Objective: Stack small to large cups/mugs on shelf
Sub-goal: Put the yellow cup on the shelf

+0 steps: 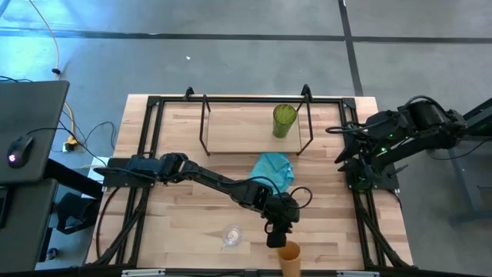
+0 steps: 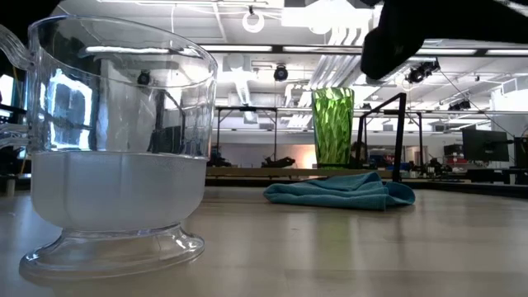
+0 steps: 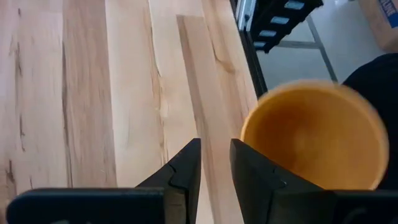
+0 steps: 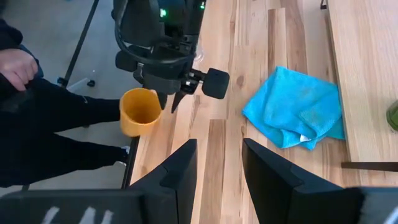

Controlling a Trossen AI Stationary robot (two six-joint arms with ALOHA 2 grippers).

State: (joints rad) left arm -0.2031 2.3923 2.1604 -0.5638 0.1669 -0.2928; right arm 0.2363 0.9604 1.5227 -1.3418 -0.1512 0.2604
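The orange cup (image 1: 290, 258) is tilted in the air at the table's near edge, its mouth up (image 3: 311, 137). My left gripper (image 3: 215, 167) hangs just beside it on the side toward the clear glass cup (image 1: 231, 235), fingers slanting down with a narrow gap that holds nothing. The glass cup stands on its foot (image 2: 115, 247). The green tumbler (image 1: 284, 121) stands upright on the shelf (image 1: 238, 131) at the far side. My right gripper (image 4: 217, 162) waits open, high over the table's right edge. My left gripper has the outer side of one finger (image 3: 261, 177) right beside the orange cup's rim (image 3: 249, 134), coming from above and slanting down. I cannot tell whether it touches the cup. The cup is off the table.
A turquoise cloth (image 1: 274, 171) lies crumpled between the shelf and the left arm. A black frame (image 1: 146, 154) runs around the tabletop. A person in dark clothes (image 4: 37, 124) stands close to the near edge by the orange cup.
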